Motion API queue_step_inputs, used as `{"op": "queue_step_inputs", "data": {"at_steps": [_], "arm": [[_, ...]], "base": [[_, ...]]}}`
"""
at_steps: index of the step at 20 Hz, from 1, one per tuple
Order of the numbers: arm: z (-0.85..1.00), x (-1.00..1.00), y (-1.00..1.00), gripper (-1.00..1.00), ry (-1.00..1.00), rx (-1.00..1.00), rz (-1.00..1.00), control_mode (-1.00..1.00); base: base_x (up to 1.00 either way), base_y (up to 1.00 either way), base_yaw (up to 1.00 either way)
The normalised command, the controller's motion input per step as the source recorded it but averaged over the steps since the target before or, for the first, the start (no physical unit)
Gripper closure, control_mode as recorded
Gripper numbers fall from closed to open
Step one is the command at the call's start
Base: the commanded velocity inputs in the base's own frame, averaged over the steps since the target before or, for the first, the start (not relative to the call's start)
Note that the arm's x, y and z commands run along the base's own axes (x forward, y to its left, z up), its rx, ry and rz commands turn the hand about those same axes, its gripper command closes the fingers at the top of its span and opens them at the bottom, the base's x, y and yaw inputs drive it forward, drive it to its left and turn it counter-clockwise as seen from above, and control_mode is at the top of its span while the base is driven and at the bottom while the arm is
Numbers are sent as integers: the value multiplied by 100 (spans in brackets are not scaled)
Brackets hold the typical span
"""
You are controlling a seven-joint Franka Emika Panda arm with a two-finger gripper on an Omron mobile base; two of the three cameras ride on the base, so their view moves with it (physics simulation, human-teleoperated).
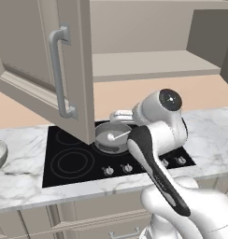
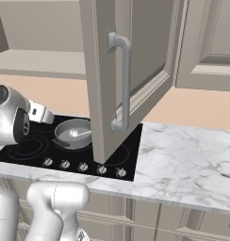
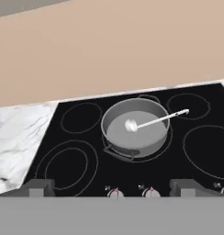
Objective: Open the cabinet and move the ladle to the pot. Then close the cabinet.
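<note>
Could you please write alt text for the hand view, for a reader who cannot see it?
A small pale ladle lies in a round grey pot on a black cooktop, its handle resting over the rim. The open gripper hovers above, empty; white marble counter and beige wall surround the cooktop.

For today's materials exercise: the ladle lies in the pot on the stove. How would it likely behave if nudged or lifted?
The ladle looks thin and rigid, so probably light and stiff. Its handle overhangs the pot rim, so a nudge might pivot or slide it. Its round bowl may rock.

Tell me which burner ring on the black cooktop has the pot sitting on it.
The centre ring, under the short grey metal pot holding the pale ladle; the other rings on the black glass cooktop are bare.
</note>
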Motion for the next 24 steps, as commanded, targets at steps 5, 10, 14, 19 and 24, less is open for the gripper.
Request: {"op": "queue_step_inputs", "data": {"at_steps": [5,10,14,19,24], "arm": [[74,-100,-26,-100,0,0,0,-100],[38,-100,-14,-100,0,-1,0,-100],[24,-100,-1,-100,0,-3,0,-100],[27,-100,3,-100,0,-3,0,-100],[27,-99,32,-100,0,-5,0,-100]], "base": [[0,0,0],[0,0,0],[0,0,0],[0,0,0],[0,0,0]]}}
